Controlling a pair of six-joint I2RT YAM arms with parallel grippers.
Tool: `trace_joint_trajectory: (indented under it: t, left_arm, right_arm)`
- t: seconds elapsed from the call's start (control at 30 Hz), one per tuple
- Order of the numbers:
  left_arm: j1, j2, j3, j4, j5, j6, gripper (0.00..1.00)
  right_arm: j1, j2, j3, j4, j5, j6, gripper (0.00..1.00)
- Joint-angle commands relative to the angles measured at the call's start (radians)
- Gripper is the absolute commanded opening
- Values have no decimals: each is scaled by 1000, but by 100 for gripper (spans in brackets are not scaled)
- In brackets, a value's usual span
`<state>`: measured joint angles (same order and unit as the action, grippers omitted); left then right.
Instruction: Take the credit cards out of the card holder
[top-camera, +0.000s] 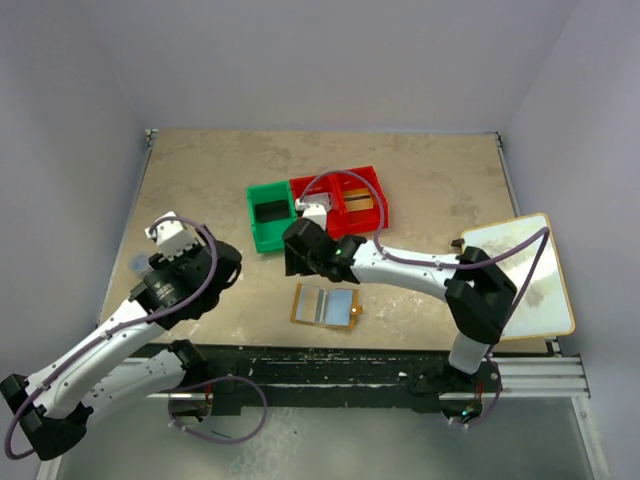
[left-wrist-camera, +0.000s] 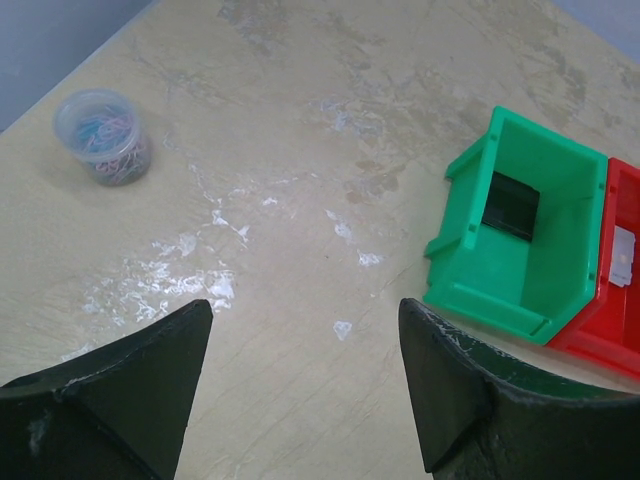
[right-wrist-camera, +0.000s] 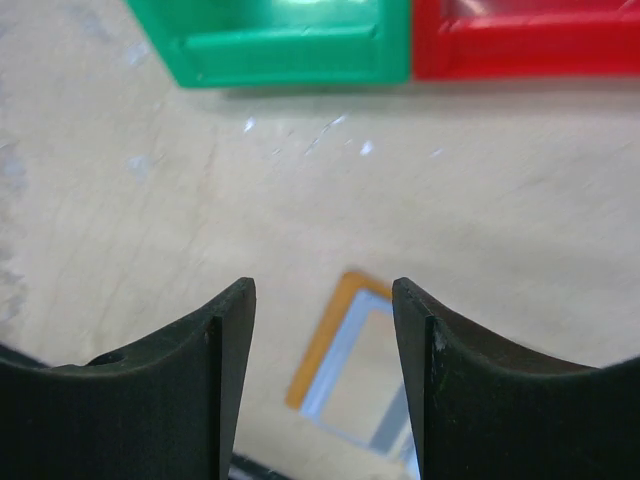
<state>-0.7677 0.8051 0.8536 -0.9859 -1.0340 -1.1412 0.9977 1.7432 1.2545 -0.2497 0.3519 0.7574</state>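
While the right hand (right-wrist-camera: 323, 385) hangs over the bench (top-camera: 200, 170) between the card holder (top-camera: 325, 305) and the green bin (top-camera: 262, 235) and red bin (top-camera: 350, 225), its fingers (right-wrist-camera: 180, 400) stand partly apart with nothing between them. Through that gap the wrist view shows a corner of the card holder, orange rim around a blue-grey pocket. The card holder lies spread open near the middle of the bench's near edge; whether any card sits in its pockets cannot be told. The two bins stand touching side by side at mid-bench, green on the left. A black card (left-wrist-camera: 510, 205) lies in the green bin; a pale card (left-wrist-camera: 622, 255) and a gold-tan card (top-camera: 360, 203) lie in the red bin. The left hand (left-wrist-camera: 305, 390) is wide open and empty, over the bench's left side, well apart from the card holder. A jar of paper clips (left-wrist-camera: 102, 135) stands near the left edge. A white board (top-camera: 520, 275) lies at the right edge.
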Motion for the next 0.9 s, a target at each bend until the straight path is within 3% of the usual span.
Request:
trace_joint_trajectory:
  t: [0.0,0.23,0.4,0.47,0.57,0.87]
  left_arm:
    - [2,-42,8,-11,-51,-41,73]
    - [2,-176,-40,19,-72,-80,74]
    - [4,-204,-52,33,-69,-78,75]
    - [2,-190,-47,39,-56,-67,75]
    - [2,-158,-40,42,-42,-54,75]
    - [3,-119,-21,24,-42,-56,75]
  right_arm:
    - [70,-8,-5,-22,80,213,61]
    - [122,21,-1,-160,160,391,60]
    - [122,10,-59,-143,136,405,60]
    - [123,15,-79,-106,102,393,69]
    - [123,19,-113,-54,65,403,70]
    - [124,76,-107,-112,89,446,61]
